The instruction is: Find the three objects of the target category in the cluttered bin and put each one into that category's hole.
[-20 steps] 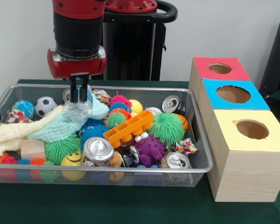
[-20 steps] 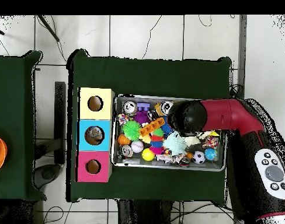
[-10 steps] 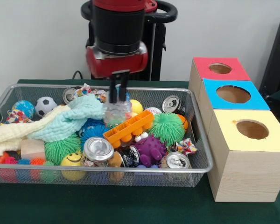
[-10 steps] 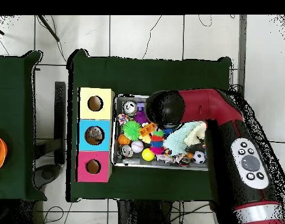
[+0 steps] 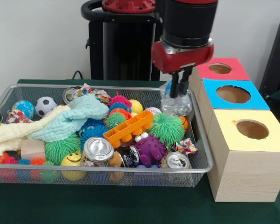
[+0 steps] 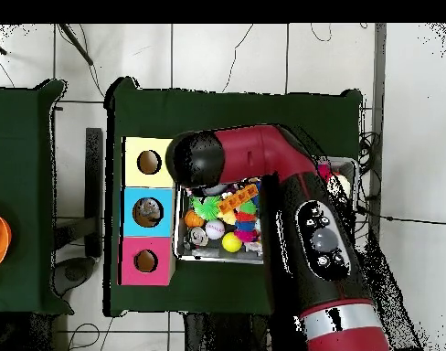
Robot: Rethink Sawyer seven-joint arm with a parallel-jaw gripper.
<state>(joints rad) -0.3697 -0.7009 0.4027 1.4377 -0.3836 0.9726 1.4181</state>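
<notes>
In the front view my gripper (image 5: 178, 89) is shut on a crumpled clear plastic bottle (image 5: 176, 105), which hangs over the right end of the wire bin (image 5: 201, 154), close to the boxes. Three wooden boxes stand to the right of the bin, each with a round hole: a red top (image 5: 233, 73), a blue top (image 5: 252, 100) and a yellow top (image 5: 266, 140). From overhead, the arm's black head (image 6: 195, 157) sits at the bin's edge beside the yellow box (image 6: 163, 151) and hides the gripper and the bottle.
The bin holds clutter: drink cans (image 5: 98, 149) (image 5: 178, 160), spiky rubber balls (image 5: 166, 127), an orange block (image 5: 129, 128), a purple toy (image 5: 150, 149), a soccer ball (image 5: 45, 105), a light blue cloth (image 5: 70, 119) and a smiley ball (image 5: 73, 159). The arm (image 6: 313, 238) covers most of the bin in the overhead view.
My gripper has carried the clear bottle from the left of the bin across to its right end, toward the boxes. The blue cloth has settled back on the pile.
</notes>
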